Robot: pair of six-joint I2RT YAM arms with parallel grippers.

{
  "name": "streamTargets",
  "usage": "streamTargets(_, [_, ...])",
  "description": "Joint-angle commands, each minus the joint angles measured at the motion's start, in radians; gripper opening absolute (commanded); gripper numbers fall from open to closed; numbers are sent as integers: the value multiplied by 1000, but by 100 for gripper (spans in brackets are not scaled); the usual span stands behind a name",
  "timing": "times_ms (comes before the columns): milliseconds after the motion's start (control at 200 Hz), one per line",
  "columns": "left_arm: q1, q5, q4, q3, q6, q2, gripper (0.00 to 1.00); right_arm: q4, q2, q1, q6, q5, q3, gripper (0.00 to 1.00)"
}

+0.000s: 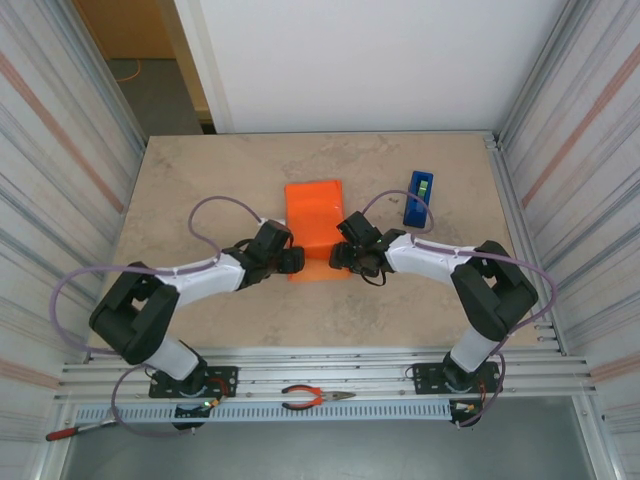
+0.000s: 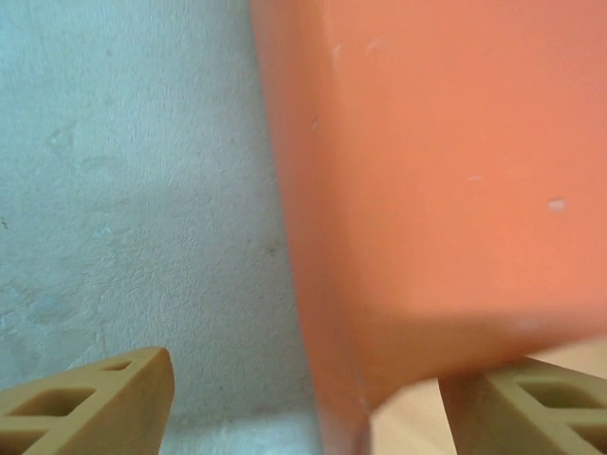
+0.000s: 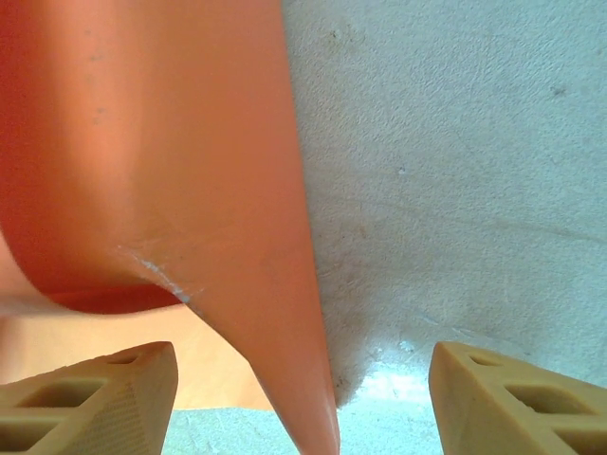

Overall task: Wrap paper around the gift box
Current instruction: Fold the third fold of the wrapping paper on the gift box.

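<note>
The orange paper [image 1: 314, 225] lies folded in a tall strip at the table's middle; the gift box is hidden under it. My left gripper [image 1: 291, 261] is at the strip's near left corner and my right gripper [image 1: 345, 256] at its near right corner. In the left wrist view the paper [image 2: 436, 180] rises as a folded flap whose corner hangs between the wide-apart fingers [image 2: 95, 403] of the left gripper [image 2: 308, 408], unclamped. In the right wrist view a pointed paper flap [image 3: 190, 161] hangs between the spread fingers [image 3: 522, 398] of the right gripper [image 3: 303, 403], touched by neither.
A blue tape dispenser [image 1: 418, 197] stands right of the paper. Orange-handled pliers [image 1: 315, 398] lie on the rail between the arm bases, and a red-handled tool [image 1: 68, 433] lies at the bottom left. Metal walls border the beige table [image 1: 200, 180] left and right.
</note>
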Motion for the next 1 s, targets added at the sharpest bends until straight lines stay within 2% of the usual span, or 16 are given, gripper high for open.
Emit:
streamTargets(0, [3, 31, -57, -2, -56, -70, 71, -30, -28, -6, -4, 17, -3, 66])
streamTargets(175, [2, 41, -42, -58, -153, -93, 63, -5, -28, -9, 11, 2, -29, 61])
streamTargets(401, [-15, 34, -13, -69, -161, -38, 52, 5, -7, -14, -2, -20, -25, 53])
streamTargets(561, [-28, 28, 4, -68, -165, 0, 44, 11, 2, -17, -10, -32, -23, 43])
streamTargets(696, [-31, 18, -1, -56, -151, 28, 30, 17, 15, -18, -13, -46, -22, 33])
streamTargets(772, [-31, 10, -4, -50, -145, 38, 26, 21, 19, -18, -11, -50, -21, 27])
streamTargets(927, [-33, 4, -8, -46, -139, 58, 13, 23, 20, -15, -7, -51, -24, 19])
streamTargets(992, [-33, 4, -8, -48, -139, 61, 11, 26, 19, -15, -7, -53, -26, 20])
